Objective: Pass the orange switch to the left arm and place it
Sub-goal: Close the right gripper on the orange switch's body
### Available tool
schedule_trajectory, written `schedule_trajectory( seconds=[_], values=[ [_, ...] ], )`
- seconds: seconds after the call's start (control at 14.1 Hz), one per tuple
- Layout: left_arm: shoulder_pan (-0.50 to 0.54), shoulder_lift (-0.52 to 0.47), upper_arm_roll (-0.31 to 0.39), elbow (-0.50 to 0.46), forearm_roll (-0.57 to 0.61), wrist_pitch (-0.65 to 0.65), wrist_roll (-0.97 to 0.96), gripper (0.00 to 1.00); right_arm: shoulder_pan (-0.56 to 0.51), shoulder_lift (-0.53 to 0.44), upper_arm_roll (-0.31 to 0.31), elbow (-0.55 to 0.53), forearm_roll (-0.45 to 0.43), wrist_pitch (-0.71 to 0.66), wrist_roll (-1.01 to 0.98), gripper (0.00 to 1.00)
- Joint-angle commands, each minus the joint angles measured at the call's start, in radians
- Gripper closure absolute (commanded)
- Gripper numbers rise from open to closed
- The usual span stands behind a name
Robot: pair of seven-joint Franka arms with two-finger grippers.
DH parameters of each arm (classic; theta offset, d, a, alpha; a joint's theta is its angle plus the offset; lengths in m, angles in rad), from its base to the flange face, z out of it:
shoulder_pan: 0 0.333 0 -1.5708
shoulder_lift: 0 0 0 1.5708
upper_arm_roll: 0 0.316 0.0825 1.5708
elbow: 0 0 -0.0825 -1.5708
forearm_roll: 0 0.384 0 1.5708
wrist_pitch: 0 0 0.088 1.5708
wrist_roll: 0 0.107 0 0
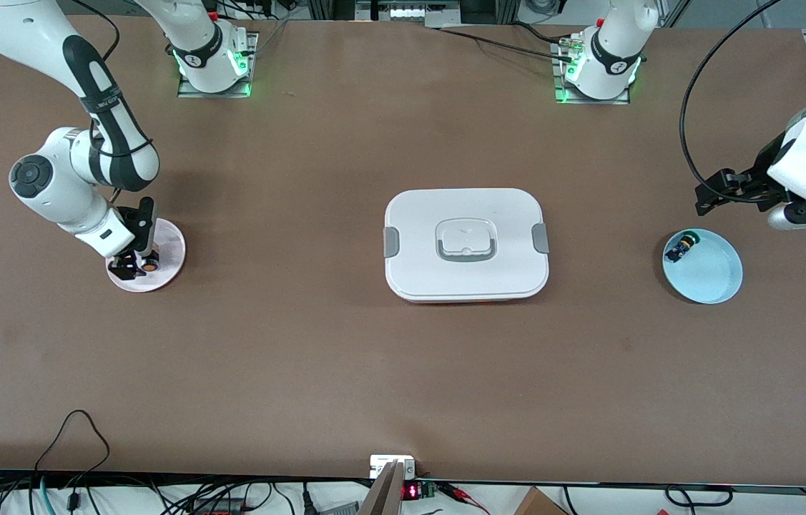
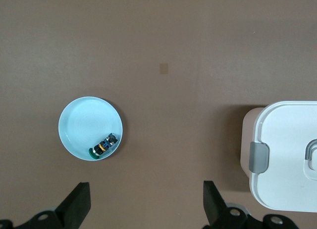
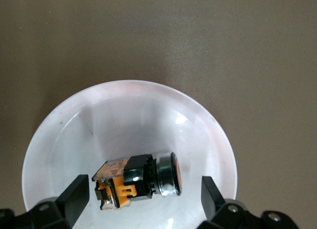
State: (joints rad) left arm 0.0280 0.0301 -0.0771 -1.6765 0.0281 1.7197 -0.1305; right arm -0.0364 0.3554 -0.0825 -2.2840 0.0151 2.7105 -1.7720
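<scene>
The orange switch (image 1: 149, 264) lies on its side in a small pink plate (image 1: 169, 243) toward the right arm's end of the table. My right gripper (image 1: 134, 266) is low over that plate and open. In the right wrist view the switch (image 3: 141, 182) lies between the spread fingers (image 3: 75, 193), which do not touch it, on the plate (image 3: 124, 115). My left gripper (image 1: 704, 199) is open and empty, up in the air over the table beside a light blue plate (image 1: 716, 277). The white box (image 1: 465, 243) stands in the middle of the table.
The blue plate (image 2: 84, 122) holds a small black switch with a green tip (image 2: 103, 146), also seen in the front view (image 1: 681, 247). The box corner with a grey clip (image 2: 290, 154) shows in the left wrist view. Cables lie along the table edge nearest the front camera.
</scene>
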Motion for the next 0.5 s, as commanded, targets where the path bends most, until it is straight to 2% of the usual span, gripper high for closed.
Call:
schedule_trajectory(
  seconds=[0.0,0.43],
  values=[
    [0.004,-0.004,-0.001,-0.002,0.003,-0.008,-0.005,0.00,-0.013,-0.026,0.010,-0.042,-0.006,0.043,-0.035,0.00],
    [0.003,-0.004,-0.004,-0.002,0.003,-0.008,-0.006,0.00,-0.014,-0.021,0.010,-0.081,-0.006,0.103,-0.035,0.00]
  ],
)
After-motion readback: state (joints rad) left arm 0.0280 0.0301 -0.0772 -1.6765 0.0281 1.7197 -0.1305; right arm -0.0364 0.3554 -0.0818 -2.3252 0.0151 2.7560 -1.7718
